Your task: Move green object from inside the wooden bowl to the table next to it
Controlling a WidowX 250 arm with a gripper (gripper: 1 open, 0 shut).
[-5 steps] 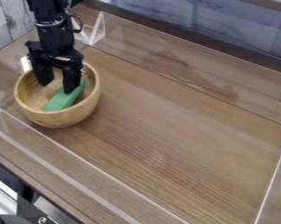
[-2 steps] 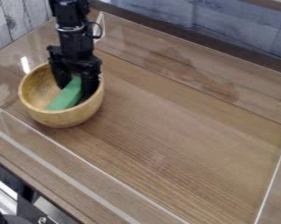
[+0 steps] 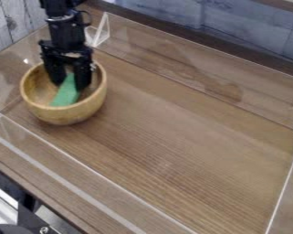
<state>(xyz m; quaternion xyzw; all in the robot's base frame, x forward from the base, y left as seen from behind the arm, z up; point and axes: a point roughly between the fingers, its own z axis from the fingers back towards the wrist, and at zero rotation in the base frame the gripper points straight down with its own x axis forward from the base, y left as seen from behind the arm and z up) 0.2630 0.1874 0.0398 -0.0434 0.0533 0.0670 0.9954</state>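
A black robot gripper (image 3: 66,75) points straight down into the wooden bowl (image 3: 92,99) at the left end of the table (image 3: 185,128), its 2 fingers spread wide and pinching nothing. The green object (image 3: 66,91) lies inside the bowl, directly beneath the gripper and between the 2 fingers, leaning against the pale inner wall with its upper end hidden behind the fingertips; whether the fingers touch it cannot be told.

The bowl's thick rim rings the gripper on every side, closest on the right and at the far edge, and it is the only thing crowding the fingers. To the right of the gripper and the bowl the brown wood-grain tabletop runs bare toward the far corner. Clear acrylic walls (image 3: 136,196) fence the table: 1 runs along the front edge, below the gripper in the picture; another stands behind the gripper, with a small clear bracket (image 3: 99,33) just up and to the right of the arm (image 3: 61,23). Beyond the rear wall, a pale tiled or brick-patterned surface (image 3: 246,27) shows above and to the right of the gripper. At the bottom left corner, well below the gripper and outside the front wall, dark hardware (image 3: 21,218) sits under the table edge, too blurred to identify. No brand, label or writing can be read anywhere in view.
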